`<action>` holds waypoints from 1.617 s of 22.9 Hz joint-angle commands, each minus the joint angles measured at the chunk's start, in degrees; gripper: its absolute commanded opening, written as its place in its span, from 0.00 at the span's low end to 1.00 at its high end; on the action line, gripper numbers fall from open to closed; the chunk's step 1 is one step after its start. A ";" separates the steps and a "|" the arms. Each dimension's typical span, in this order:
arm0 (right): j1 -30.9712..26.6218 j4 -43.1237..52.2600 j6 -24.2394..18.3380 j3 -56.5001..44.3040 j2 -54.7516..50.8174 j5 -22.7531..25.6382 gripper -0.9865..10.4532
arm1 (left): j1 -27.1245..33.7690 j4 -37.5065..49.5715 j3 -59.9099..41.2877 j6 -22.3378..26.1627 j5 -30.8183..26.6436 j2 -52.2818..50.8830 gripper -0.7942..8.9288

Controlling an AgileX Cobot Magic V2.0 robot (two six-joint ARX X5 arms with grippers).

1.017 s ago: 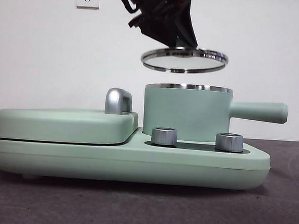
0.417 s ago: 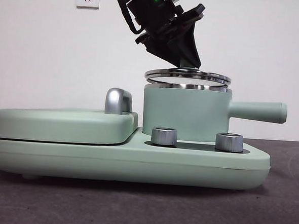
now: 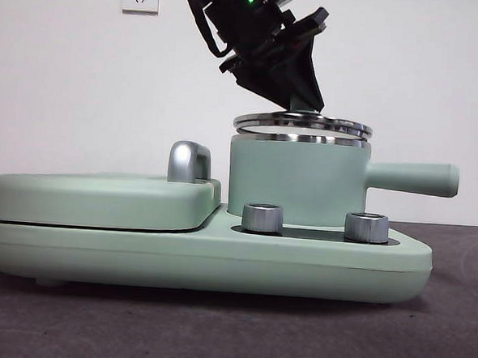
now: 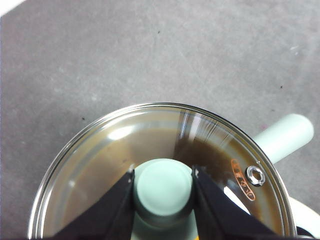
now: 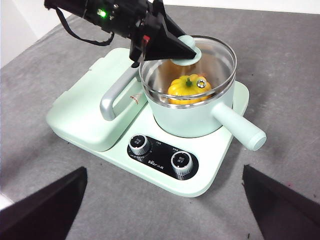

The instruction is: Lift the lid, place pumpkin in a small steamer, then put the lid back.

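Observation:
The lid [image 3: 303,123] lies just over the steel rim of the small steamer [image 3: 295,182], almost level, with a thin gap still showing in the front view. My left gripper [image 4: 163,172] is shut on the lid's mint-green knob [image 4: 163,187] and comes down from above as a dark arm [image 3: 264,34]. Through the glass in the right wrist view, the pumpkin [image 5: 187,89] sits inside the small steamer [image 5: 190,122]. My right gripper [image 5: 163,172] hangs open, high above the table's near side, holding nothing.
The steamer stands on a wide mint-green appliance base [image 3: 202,258] with two silver knobs [image 3: 262,218]. A flat rectangular cover [image 3: 100,199] with a chrome handle [image 3: 188,161] fills the base's left half. The steamer's long side handle [image 3: 413,178] juts right.
The left gripper has lowered the lid from well above the steamer down to its rim, most of it before the last half second.

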 commanded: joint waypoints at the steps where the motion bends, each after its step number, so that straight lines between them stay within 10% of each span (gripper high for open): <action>1: 0.61 0.55 0.94 0.42 0.24 0.26 0.51 | -0.42 0.76 1.40 0.57 0.33 1.73 0.10; 18: 0.61 0.57 1.38 0.42 0.24 0.26 0.51 | -0.37 -5.73 1.40 3.76 0.33 2.51 0.12; 23: 0.61 0.57 1.38 0.42 0.24 0.26 0.51 | -0.35 -4.72 2.21 -0.37 0.33 1.79 0.49; 26: 0.61 0.52 1.36 0.42 0.24 0.26 0.51 | 0.02 -6.78 3.56 -1.64 0.33 -1.03 0.50; 37: 0.61 0.57 0.85 0.42 0.35 -5.51 0.51 | 0.94 -38.60 3.63 -6.99 0.33 -28.28 0.50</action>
